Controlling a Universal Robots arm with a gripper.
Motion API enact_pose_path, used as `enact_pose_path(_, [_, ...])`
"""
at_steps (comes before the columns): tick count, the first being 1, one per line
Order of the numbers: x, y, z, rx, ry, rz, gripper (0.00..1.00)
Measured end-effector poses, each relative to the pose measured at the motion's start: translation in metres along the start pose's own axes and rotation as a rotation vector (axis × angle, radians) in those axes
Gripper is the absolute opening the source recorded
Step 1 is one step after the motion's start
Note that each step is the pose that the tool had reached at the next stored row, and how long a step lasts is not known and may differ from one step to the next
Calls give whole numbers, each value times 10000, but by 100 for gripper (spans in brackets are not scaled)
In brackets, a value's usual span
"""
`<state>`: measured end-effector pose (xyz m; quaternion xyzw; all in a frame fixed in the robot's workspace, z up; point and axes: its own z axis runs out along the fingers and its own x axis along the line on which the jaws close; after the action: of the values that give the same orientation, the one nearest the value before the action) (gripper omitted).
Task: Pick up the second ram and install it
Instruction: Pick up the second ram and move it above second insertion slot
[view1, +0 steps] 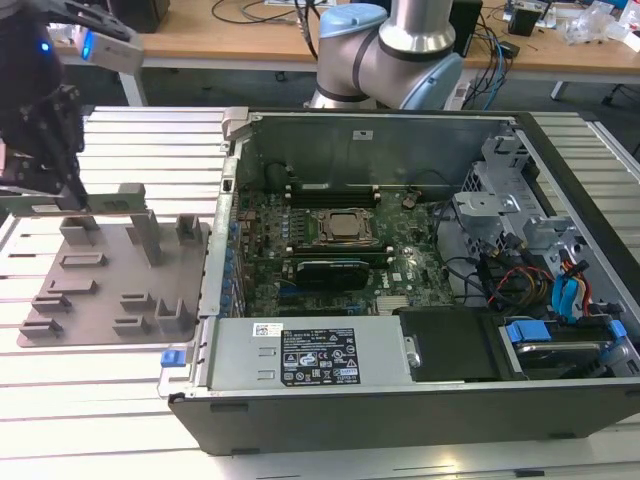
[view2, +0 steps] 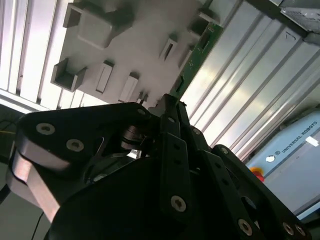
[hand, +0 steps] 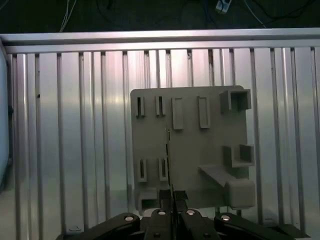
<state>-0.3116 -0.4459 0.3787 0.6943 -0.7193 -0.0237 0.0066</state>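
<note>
Where the tool (view1: 70, 192) pinches the second ram (view1: 115, 200), both sit by the grey plate (view1: 105, 290), at the exterior view's left of the open case (view1: 420, 415).

Exterior view evenly bright; wrist views dim, glare streaks on aluminium slats (hand: 90, 125).

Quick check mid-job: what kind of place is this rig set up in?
Probably a robotics lab or workshop: a slotted aluminium table carries an open computer case, and wooden desks strewn with cables stand behind the arm. The pincer grips the ram.
</note>
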Motion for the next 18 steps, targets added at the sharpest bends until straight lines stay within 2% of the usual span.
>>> enact_pose_path(2, [-6,-186,-7,-12,0,-2,13])
enact_pose_path(3, [-10,-262,-11,-16,1,1,13])
enact_pose_path(5, [-13,-362,-15,-22,0,0,13])
enact_pose_path(7, [-20,-544,-23,-33,1,1,13])
enact_pose_path(9, [-29,-806,-34,-51,2,0,13])
enact_pose_path(11, [-35,-982,-42,-63,3,1,13])
enact_pose_path(13, [-43,-1220,-51,-81,3,0,13])
enact_pose_path(15, [-50,-1416,-59,-102,4,1,13])
enact_pose_path(17, [-61,-1711,-70,-131,5,2,13])
enact_pose_path(18, [-65,-1815,-74,-136,5,4,13])
